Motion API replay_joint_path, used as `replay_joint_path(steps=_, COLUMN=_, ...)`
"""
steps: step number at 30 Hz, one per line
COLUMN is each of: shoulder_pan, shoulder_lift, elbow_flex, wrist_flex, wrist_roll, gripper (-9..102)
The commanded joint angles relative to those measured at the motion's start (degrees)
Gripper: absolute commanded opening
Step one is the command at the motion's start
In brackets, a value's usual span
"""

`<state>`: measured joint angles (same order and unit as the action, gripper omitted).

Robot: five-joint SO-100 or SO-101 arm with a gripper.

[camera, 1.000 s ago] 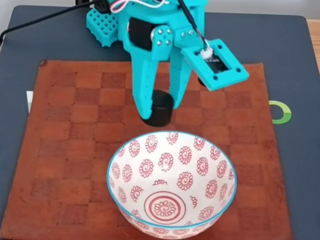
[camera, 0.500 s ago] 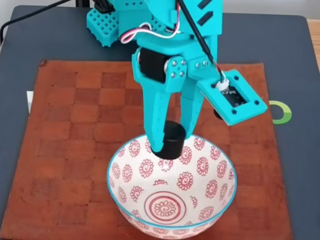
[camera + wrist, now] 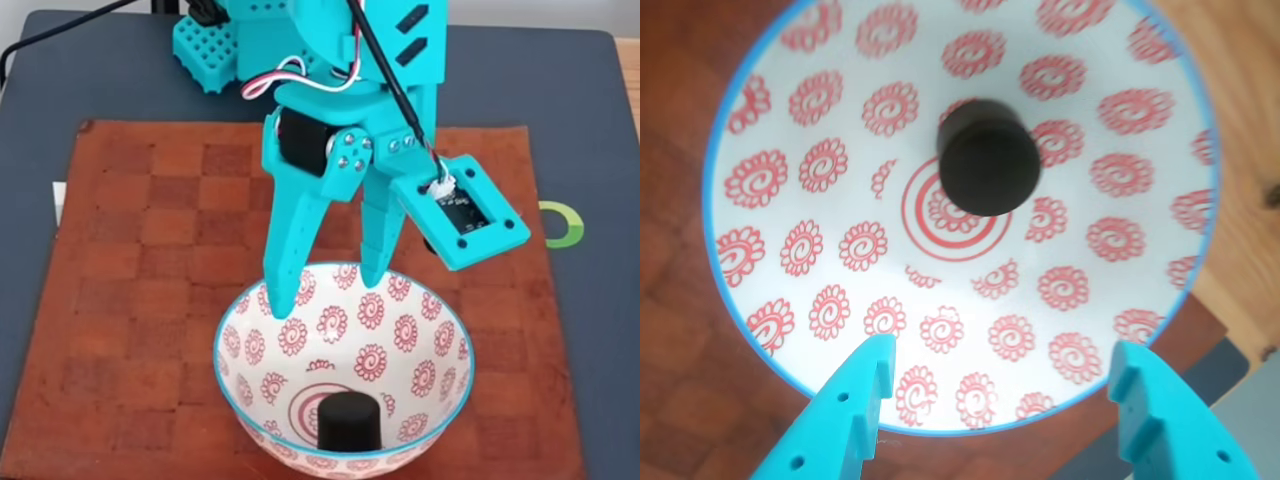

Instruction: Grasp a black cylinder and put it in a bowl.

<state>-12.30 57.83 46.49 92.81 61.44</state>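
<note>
Black cylinder [image 3: 349,421]: upright, flat top up, resting inside the bowl [image 3: 441,316] at the bottom, over the red concentric rings; in the wrist view [image 3: 989,157] it covers the upper right part of those rings. Free of the jaws.

Bowl: white ceramic, red spiral-flower motifs, turquoise rim [image 3: 710,205]; stands on a reddish-brown checkered mat [image 3: 140,260], near its front edge in the fixed view.

Gripper [image 3: 328,291]: turquoise, jaws spread wide and holding nothing, fingertips pointing down over the far rim of the bowl; in the wrist view [image 3: 1002,362] both fingertips frame the near part of the bowl.

Wrist camera housing [image 3: 460,210]: turquoise, to the right of the jaws in the fixed view.

Worktop [image 3: 570,120]: dark grey surface beneath the mat.
</note>
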Motion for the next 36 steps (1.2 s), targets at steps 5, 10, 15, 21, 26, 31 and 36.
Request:
replay_joint_path(steps=5, shoulder_pan=1.23, shoulder_lift=11.69, elbow_flex=10.81, wrist_flex=-0.70, wrist_roll=1.32, gripper=25)
replay_joint_path(steps=10, shoulder_pan=1.32, shoulder_lift=21.01, elbow_flex=23.99, wrist_flex=-3.34, wrist_roll=3.52, gripper=25)
replay_joint_path(steps=15, shoulder_pan=0.88, shoulder_lift=32.26, elbow_flex=39.37, wrist_flex=-9.32, wrist_roll=6.33, gripper=25)
replay_joint_path(steps=21, shoulder_pan=0.09, shoulder_lift=44.74, elbow_flex=54.93, wrist_flex=-14.50, wrist_roll=10.46, gripper=25)
replay_joint_path(steps=26, shoulder_pan=-0.70, shoulder_lift=54.23, elbow_flex=65.65, wrist_flex=-15.91, wrist_roll=14.33, gripper=25)
replay_joint_path(steps=31, shoulder_pan=-0.62, shoulder_lift=65.48, elbow_flex=78.66, wrist_flex=-22.59, wrist_roll=16.61, gripper=25)
replay_joint_path(steps=36, shoulder_pan=-0.26, shoulder_lift=74.71, elbow_flex=89.82, wrist_flex=-27.07, wrist_roll=18.63, gripper=25)
